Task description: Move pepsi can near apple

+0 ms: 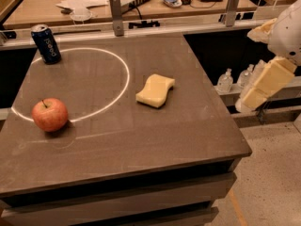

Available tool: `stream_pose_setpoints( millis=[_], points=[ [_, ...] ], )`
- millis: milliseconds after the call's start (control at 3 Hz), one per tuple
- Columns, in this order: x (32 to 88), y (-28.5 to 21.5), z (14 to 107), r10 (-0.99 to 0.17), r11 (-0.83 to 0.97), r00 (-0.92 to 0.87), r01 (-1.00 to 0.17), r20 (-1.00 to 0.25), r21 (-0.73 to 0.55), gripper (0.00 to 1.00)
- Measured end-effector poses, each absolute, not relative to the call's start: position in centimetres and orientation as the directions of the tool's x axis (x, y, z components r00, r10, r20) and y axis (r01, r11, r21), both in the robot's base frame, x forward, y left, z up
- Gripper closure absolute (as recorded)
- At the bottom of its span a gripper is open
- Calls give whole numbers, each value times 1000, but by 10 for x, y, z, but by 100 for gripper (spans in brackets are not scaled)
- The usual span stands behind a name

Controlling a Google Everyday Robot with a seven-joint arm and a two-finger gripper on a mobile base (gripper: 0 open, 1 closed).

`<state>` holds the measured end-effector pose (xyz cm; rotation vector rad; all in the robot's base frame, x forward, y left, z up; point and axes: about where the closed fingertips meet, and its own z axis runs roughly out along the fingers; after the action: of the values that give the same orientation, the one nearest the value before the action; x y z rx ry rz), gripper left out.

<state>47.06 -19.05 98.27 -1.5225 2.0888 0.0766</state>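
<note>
The pepsi can (46, 44) stands upright at the table's far left corner, dark blue with white lettering and a silver top. The red apple (49, 114) sits near the left edge, well in front of the can. A white light ring on the tabletop runs between them. My gripper (265, 84) hangs off the table's right side, pale yellow below a white arm segment. It is above floor level, far from both the can and the apple, and holds nothing that I can see.
A pale yellow wavy sponge (155, 90) lies near the middle of the dark table (155, 140). A cluttered wooden desk (141, 4) with two metal posts stands behind. Small bottles (225, 81) sit on a low shelf to the right.
</note>
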Motion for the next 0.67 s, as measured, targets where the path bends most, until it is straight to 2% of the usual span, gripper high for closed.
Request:
stream_pose_setpoints(
  millis=[333,667],
  points=[
    [502,-155,976,-752,393,-155,-886,-640,-246,0],
    [540,-104,984,-641,365,-44,-896,-766,-255,0]
  ],
)
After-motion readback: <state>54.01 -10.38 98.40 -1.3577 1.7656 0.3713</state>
